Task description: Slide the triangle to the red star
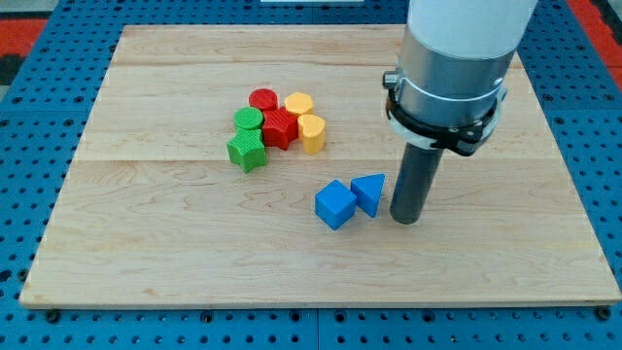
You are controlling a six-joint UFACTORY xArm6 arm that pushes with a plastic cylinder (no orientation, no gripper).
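A blue triangle block (369, 192) lies on the wooden board (175, 262), right of centre. A blue cube (334, 205) touches its left side. My tip (405, 219) stands just right of the triangle, close to it or touching. The red star (280, 127) sits up and to the left, in the middle of a tight cluster of blocks.
Around the red star: a red cylinder (262, 99) above it, a green cylinder (250, 120) and green star (247, 151) to its left, a yellow hexagon (298, 103) and yellow heart (312, 132) to its right. Blue pegboard surrounds the board.
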